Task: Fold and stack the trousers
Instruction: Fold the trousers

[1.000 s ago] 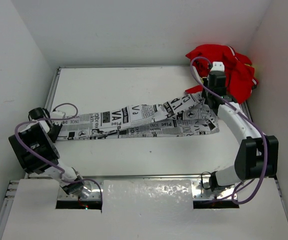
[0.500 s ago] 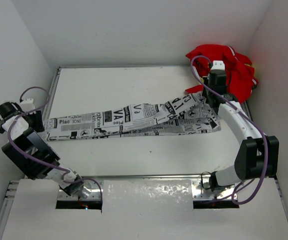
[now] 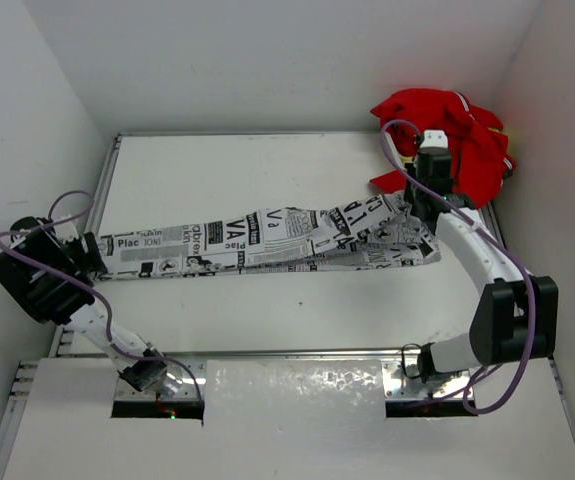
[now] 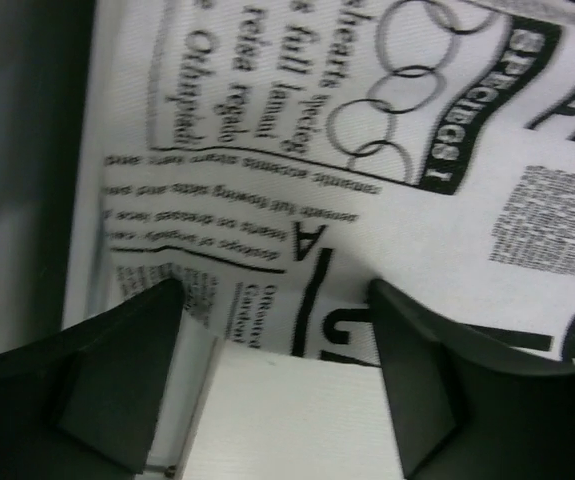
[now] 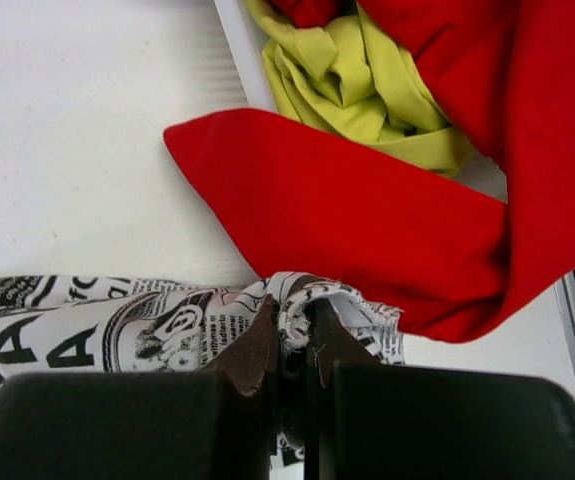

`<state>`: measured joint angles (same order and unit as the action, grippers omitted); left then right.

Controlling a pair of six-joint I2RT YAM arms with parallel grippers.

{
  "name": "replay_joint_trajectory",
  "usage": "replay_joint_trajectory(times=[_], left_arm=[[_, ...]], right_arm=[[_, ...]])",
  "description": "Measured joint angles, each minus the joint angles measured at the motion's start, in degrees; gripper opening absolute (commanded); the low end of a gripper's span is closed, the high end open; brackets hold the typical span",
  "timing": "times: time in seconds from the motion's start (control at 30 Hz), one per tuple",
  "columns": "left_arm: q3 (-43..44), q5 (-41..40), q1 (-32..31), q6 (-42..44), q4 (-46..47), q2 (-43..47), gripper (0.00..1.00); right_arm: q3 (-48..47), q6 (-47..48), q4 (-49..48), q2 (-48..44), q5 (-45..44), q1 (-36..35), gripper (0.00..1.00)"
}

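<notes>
Table white | walls white | trousers stretched across

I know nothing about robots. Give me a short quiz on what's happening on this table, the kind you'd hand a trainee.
1. True or false: the left hand is clamped on the trousers.
2. What is bunched up with the red cloth at the far right corner? A) something yellow-green B) something blue C) something striped
3. Fill in: the right hand is pinching the end of the ____.

Key:
1. False. It is open and grips nothing, at the trousers' left end.
2. A, the yellow-green cloth.
3. Trousers.
</notes>
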<state>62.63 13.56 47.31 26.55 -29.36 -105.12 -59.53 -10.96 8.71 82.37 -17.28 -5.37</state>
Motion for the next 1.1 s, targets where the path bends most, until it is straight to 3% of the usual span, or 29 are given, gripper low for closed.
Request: replay_joint_trajectory(times=[0.03,0.07,0.17,0.37,0.73,0.93,1.1], left_arm=[[-0.2,0.8,0.0,0.2,0.0,0.0,0.62],[-0.6,1.7,-0.1,0.5,0.1,0.1,0.41],[-1.6,2.8,0.0,2.6,2.0,1.2,0.02],[-4.4,2.1,1.0,7.2,4.8,3.4,0.0],[-4.9,-4.3,3.3,18.8,-4.2,6.1,0.0],[-4.8,-5.6,3.5,21.9,-7.7,8.0,0.0],[-4.4,-4.9,3.5,22.9,-9.9,9.5,0.0]], right_arm=[[0.3,0.0,0.2,-0.2,0.0,0.0,0.0],[0.5,0.0,0.4,-0.4,0.0,0.0,0.0],[0.7,-0.5,1.6,-1.0,0.3,0.0,0.0],[2.7,-2.0,7.6,-8.0,-0.3,-0.1,0.0],[4.8,-7.3,26.4,-29.2,-1.1,-7.1,0.0],[-1.0,-8.1,39.5,-29.9,-3.1,-10.5,0.0],[-5.8,-4.3,40.7,-24.5,-3.5,-10.5,0.0]])
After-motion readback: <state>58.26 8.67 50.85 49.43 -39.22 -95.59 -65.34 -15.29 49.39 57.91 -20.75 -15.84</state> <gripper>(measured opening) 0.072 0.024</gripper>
